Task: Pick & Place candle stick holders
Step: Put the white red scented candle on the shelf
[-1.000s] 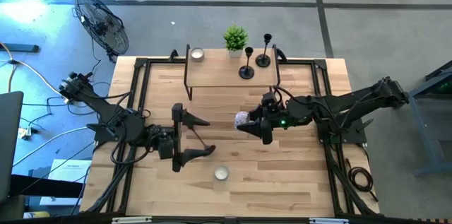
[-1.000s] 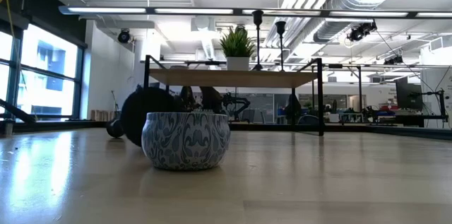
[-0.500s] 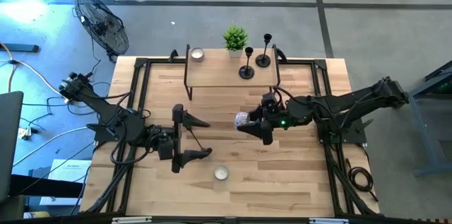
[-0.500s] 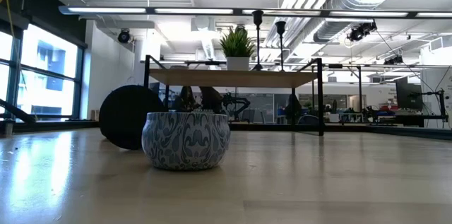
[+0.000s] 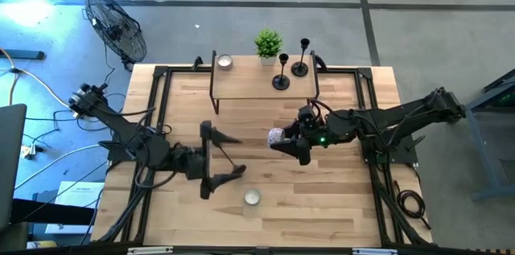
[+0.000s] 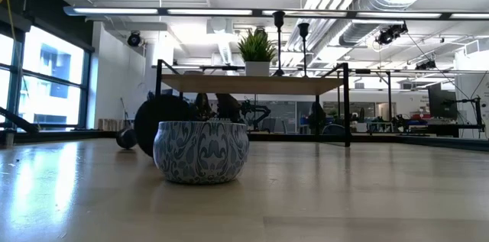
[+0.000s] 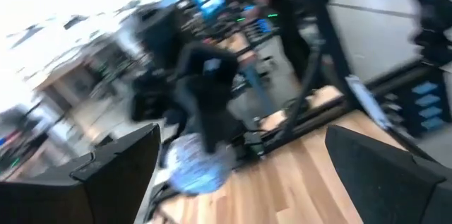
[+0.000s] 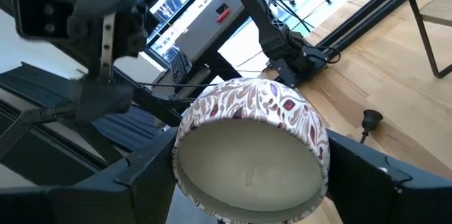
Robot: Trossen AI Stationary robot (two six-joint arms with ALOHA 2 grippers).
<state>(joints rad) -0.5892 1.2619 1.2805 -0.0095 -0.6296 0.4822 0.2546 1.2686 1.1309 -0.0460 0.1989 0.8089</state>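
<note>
the right gripper [image 5: 282,140] sat near the table's middle, its fingers [image 8: 374,181] clamped on a patterned candle tin [image 8: 252,148], which lay tilted on its side between them with the wax face showing to the wrist camera. from above, the tin [image 5: 276,135] was at the gripper's 9 o'clock tip. the left gripper [image 5: 228,155] hung over the table at about 8 o'clock from the tin, its fingers [image 5: 219,134] spread wide with nothing between them.

two candle stick holders [image 5: 281,72] stood upright on the small raised shelf [image 5: 249,86] at the table's 12 o'clock edge, one [image 5: 301,57] just beyond the other toward 1 o'clock. a third i could not find. the green potted plant [image 5: 268,45] stood at the shelf's back edge, at 10 o'clock from the holders, and a white tealight [image 5: 224,61] sat at the shelf's 9 o'clock end. a second patterned tin stood on the wooden table [image 5: 338,199] toward 6 o'clock. in the low view it stood upright close to the camera.
</note>
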